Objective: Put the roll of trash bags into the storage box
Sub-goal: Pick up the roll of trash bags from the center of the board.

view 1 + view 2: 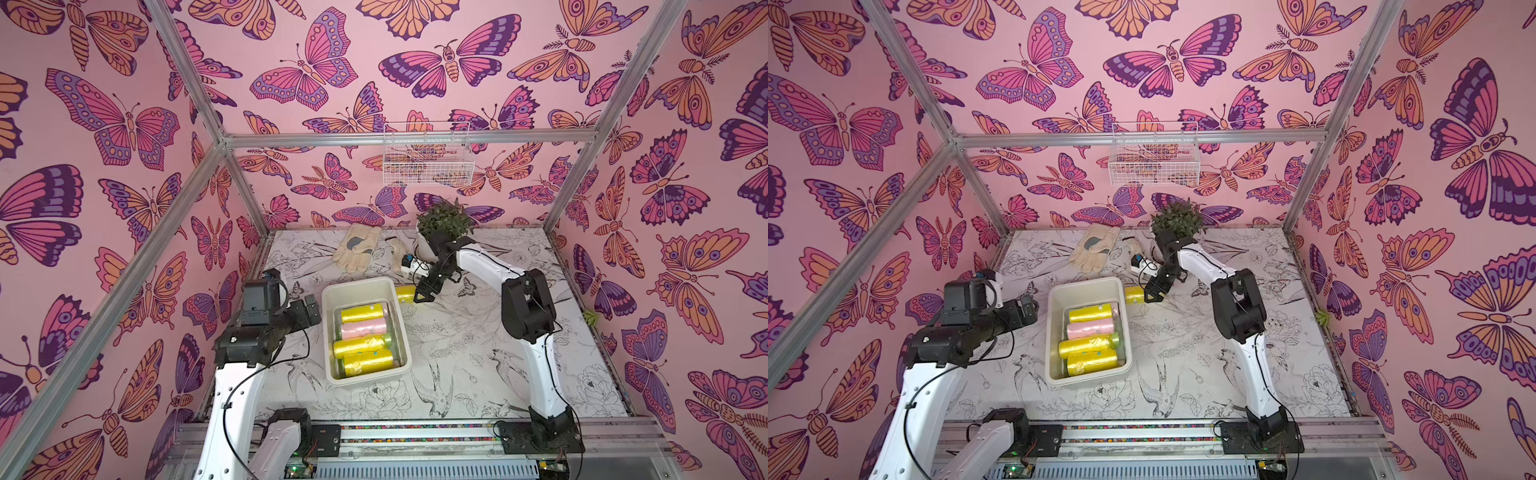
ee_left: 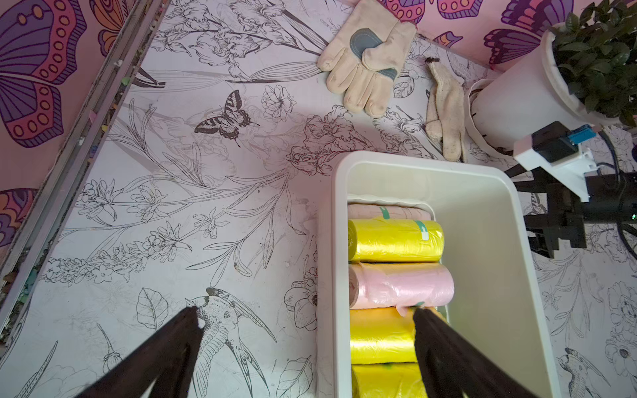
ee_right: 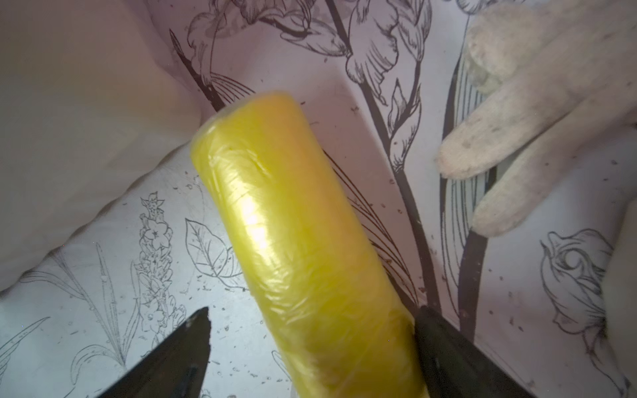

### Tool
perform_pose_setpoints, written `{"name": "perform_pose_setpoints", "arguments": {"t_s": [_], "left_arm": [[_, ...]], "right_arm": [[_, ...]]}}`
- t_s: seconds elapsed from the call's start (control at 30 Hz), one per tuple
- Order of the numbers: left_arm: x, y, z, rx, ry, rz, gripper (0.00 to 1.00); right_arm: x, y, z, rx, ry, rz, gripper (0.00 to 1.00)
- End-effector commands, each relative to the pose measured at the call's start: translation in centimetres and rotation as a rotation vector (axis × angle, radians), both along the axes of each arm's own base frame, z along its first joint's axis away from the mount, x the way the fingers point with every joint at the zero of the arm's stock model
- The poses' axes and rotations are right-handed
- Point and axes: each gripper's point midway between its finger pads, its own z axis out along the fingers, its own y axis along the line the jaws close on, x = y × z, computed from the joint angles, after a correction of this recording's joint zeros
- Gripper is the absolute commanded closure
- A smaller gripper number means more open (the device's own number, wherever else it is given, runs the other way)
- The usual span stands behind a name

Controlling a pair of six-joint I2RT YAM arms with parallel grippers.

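Because the yellow roll (image 3: 296,241) lies on the table (image 1: 457,353) between the right gripper's (image 3: 312,312) spread fingers (image 3: 186,344), one touching, a grasp looks imminent. Just past those fingertips stands the storage box (image 1: 357,293), holding yellow and pink rolls (image 1: 361,345). The left gripper (image 2: 306,310) hangs empty, fingers apart, high above the table, just left of the box.
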Motion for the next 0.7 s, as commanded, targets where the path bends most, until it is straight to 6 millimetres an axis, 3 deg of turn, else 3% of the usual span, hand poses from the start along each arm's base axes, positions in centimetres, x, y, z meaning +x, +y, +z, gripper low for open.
{"name": "perform_pose_setpoints", "arguments": {"t_s": [0.0,0.23,0.4,0.5,0.67], "left_arm": [[-0.2,0.1,-0.6,0.002,0.021,0.013,0.0],[-0.1,0.1,-0.8,0.002,0.028,0.012,0.0],[-0.1,0.2,-0.9,0.0,0.033,0.015,0.0],[-0.1,0.3,-0.9,0.001,0.033,0.018,0.0],[-0.1,0.3,-0.9,-0.001,0.033,0.017,0.0]], "right_arm": [[0.3,-0.1,-0.9,-0.018,0.008,0.014,0.04],[0.9,-1.0,-3.3,-0.113,-0.023,-0.013,0.06],[0.4,-0.8,-4.2,-0.149,-0.031,0.003,0.15],[0.0,-0.6,-4.6,-0.165,-0.038,0.027,0.25],[-0.4,-0.4,-4.9,-0.18,-0.037,0.038,0.52]]}}
